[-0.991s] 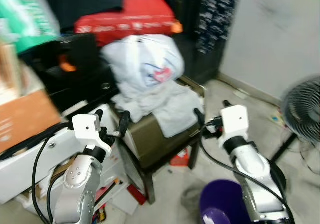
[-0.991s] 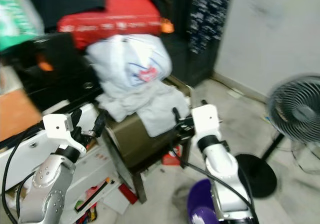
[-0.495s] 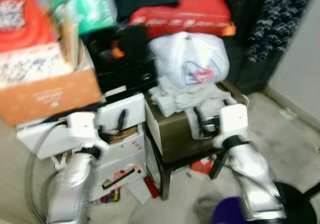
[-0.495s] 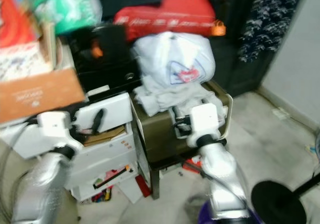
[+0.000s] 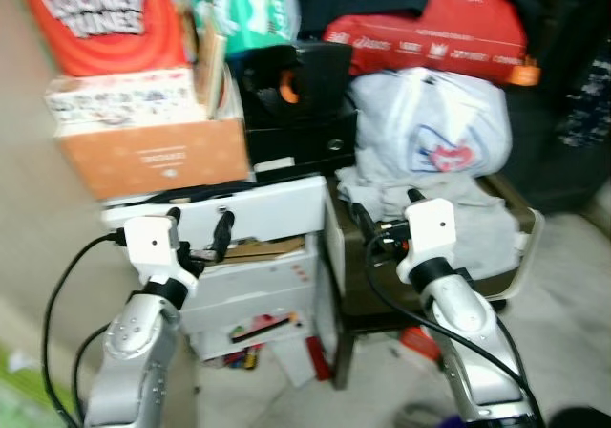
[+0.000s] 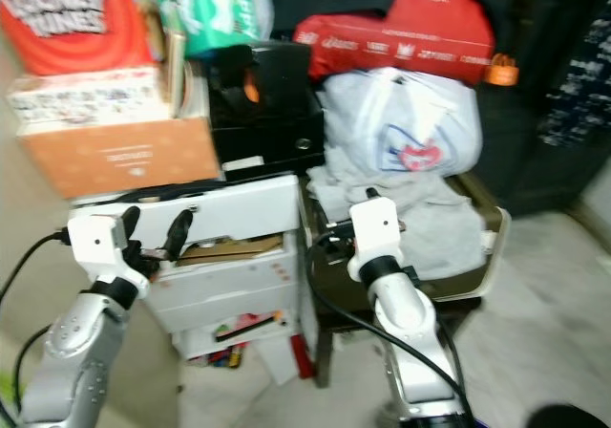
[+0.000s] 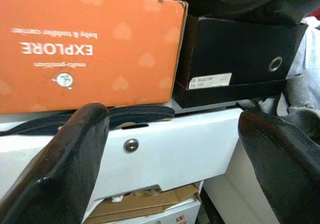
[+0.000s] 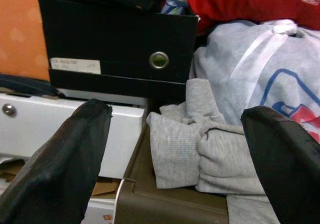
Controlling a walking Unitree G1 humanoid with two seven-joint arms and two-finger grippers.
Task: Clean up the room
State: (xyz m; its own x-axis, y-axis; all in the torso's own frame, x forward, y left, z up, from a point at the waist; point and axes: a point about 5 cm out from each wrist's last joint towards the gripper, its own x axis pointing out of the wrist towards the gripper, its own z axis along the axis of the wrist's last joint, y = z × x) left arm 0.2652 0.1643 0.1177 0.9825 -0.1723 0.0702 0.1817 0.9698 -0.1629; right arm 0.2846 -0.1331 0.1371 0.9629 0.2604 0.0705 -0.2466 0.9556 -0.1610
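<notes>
Clutter is what the task concerns, and it is piled across the upper half of the left eye view: a grey cloth (image 5: 434,213) lies crumpled on an olive-brown chair (image 5: 520,246) in the centre right of the frame, with a white plastic bag (image 5: 434,127) bearing a blue and red print sitting on top of it and a red bag (image 5: 430,32) above that. Just left of the chair stands a white drawer unit (image 5: 253,256), its upper drawer partly pulled out with brown cardboard showing inside, and coloured items visible in a lower gap. On the unit rests a black box (image 5: 301,127) with a metal ring pull, and beside it, toward the upper left, an orange carton (image 5: 153,156) printed "EXPLORE", topped by a red Looney Tunes box (image 5: 100,17) and a green pack (image 5: 243,8). The left gripper (image 5: 196,232) hovers at lower left in front of the drawer face, its two black fingers (image 7: 60,169) spread well apart and holding nothing. The right gripper (image 5: 387,223) hangs near the centre, before the front edge of the chair and the grey cloth, its fingers (image 8: 65,164) likewise wide apart and empty. Pale floor (image 5: 573,323) shows at lower right.
</notes>
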